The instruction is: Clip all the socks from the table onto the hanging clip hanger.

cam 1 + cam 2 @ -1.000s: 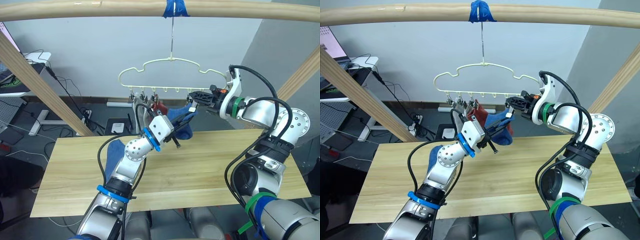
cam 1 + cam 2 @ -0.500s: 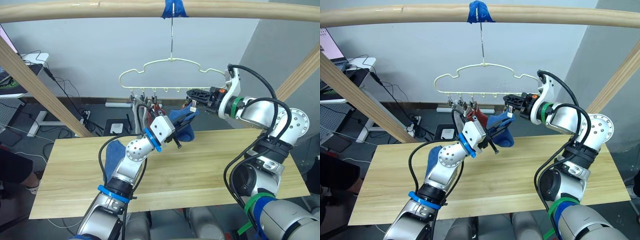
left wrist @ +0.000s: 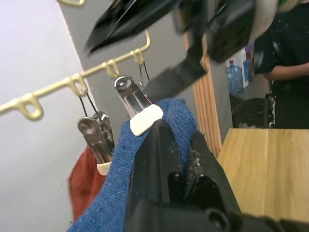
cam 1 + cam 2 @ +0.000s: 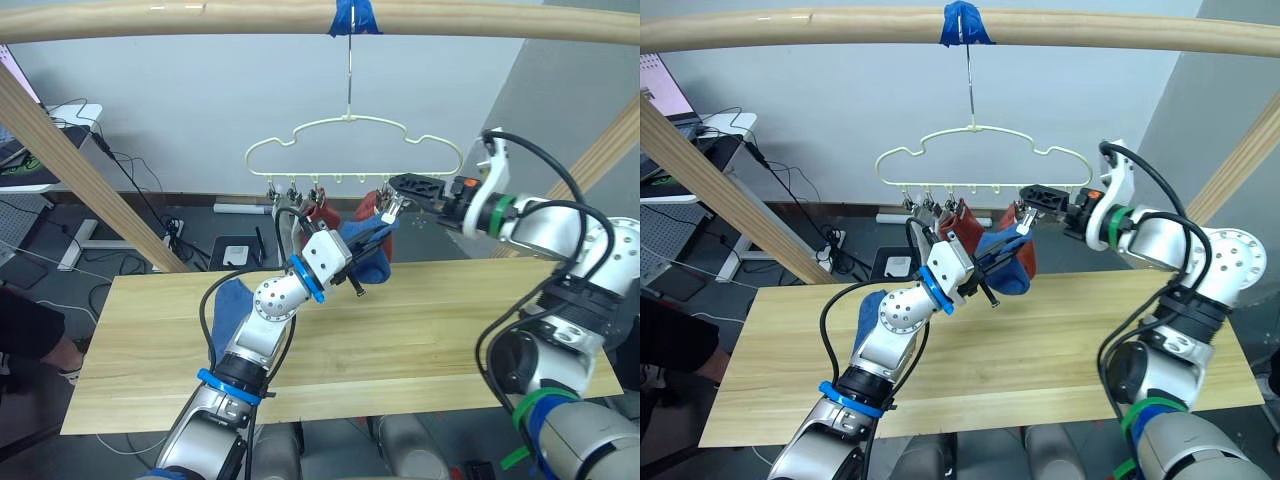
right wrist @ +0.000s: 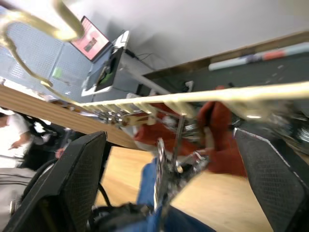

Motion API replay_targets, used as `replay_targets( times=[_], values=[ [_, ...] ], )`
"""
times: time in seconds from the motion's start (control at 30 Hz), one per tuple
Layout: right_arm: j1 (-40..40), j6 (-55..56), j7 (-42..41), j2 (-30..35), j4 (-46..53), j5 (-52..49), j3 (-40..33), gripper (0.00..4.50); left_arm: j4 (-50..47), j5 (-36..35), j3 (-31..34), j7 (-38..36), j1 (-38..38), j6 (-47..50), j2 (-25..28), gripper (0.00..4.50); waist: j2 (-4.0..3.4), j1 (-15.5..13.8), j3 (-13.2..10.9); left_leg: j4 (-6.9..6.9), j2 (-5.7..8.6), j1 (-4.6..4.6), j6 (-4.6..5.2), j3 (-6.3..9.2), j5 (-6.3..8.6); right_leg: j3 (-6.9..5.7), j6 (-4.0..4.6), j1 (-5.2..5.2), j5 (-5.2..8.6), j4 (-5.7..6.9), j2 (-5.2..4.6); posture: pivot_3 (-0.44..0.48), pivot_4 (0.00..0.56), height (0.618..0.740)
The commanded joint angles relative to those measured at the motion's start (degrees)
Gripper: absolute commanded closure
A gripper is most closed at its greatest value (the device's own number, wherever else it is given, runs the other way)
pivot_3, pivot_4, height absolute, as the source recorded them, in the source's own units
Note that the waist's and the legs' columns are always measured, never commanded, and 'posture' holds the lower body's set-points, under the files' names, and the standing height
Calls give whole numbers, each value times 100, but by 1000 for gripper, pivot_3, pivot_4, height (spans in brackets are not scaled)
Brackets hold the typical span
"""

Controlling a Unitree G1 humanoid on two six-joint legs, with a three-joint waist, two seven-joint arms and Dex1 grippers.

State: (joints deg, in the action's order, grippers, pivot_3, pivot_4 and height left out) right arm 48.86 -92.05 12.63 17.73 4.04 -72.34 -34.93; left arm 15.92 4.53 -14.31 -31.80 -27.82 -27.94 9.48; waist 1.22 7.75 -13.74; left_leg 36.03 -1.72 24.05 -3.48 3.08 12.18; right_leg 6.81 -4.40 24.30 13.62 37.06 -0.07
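My left gripper point(image 4: 366, 243) is shut on a blue sock point(image 4: 372, 264), holding it up under the cream clip hanger point(image 4: 350, 138). In the left wrist view a metal clip point(image 3: 139, 109) has its white pad on the top edge of this blue sock point(image 3: 174, 126). My right gripper point(image 4: 402, 186) is open just to the right of that clip, fingers point(image 5: 83, 180) spread wide around it without touching. Two rust red socks point(image 4: 964, 226) hang from other clips. Another blue sock point(image 4: 231, 300) lies on the table point(image 4: 430, 335) behind my left arm.
The hanger's hook hangs from a round wooden pole point(image 4: 200, 18) marked with blue tape. Slanted poles stand at the left point(image 4: 90, 180) and right point(image 4: 600, 150). A desk, cables and a person point(image 3: 289, 63) are beyond the table.
My right gripper has opened and drawn back to the right, off the clip. The hanger has swung slightly right. My left gripper still holds the blue sock up.
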Motion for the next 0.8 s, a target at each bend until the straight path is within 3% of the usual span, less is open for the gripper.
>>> replay_targets(
  times=[0.03, 0.27, 0.4, 0.53, 0.67, 0.8],
  values=[
    [-392, -45, -620, 665, 588, -518, 283, 0, -40, -179, -10, -38, -67, 91, -80, 3962, 0, 0, 0, -1, 0, 1, 0, 1, 0, -1, 0, 0, 0, -1, 0, -109, 221, 740],
    [-1130, 279, -1242, 1615, 1252, -635, 489, 0, -12, -433, 39, -202, -6, 429, -157, 2061, -2, 14, 1, 1, -2, -11, 4, -6, -2, 8, -10, -2, 5, 8, 5, -160, 211, 740],
    [-2034, 1129, -1774, 2185, 2205, 163, 807, 0, -461, -759, 172, -417, 348, 773, 79, 1066, -1, 32, 1, 2, 0, -5, 4, -7, -1, 9, -15, -4, 7, -5, 2, -186, 208, 740],
    [-2495, 1969, -1969, 2145, 2623, 816, 1172, 0, -1112, -1091, 255, -674, 805, 1172, 412, 19, -1, 91, 1, 1, -2, -12, 4, -17, -2, 17, -18, 0, 8, 1, 2, -176, 210, 740],
    [-2805, 2721, -2198, 2167, 2878, 1591, 1658, 0, -1787, -1419, 387, -847, 1228, 1718, 791, 19, -1, 79, 1, 4, -5, -17, 3, -14, -2, 15, -20, -1, 6, 11, 5, -171, 210, 740],
    [-2976, 3740, -2159, 1779, 2895, 2535, 2167, 0, -3194, -2883, 905, -1115, 1960, 3217, 1340, 19, 6, 93, 0, 5, -9, -19, 3, -20, -2, 20, -24, -1, 3, 5, 6, -125, 211, 740]
  ],
)
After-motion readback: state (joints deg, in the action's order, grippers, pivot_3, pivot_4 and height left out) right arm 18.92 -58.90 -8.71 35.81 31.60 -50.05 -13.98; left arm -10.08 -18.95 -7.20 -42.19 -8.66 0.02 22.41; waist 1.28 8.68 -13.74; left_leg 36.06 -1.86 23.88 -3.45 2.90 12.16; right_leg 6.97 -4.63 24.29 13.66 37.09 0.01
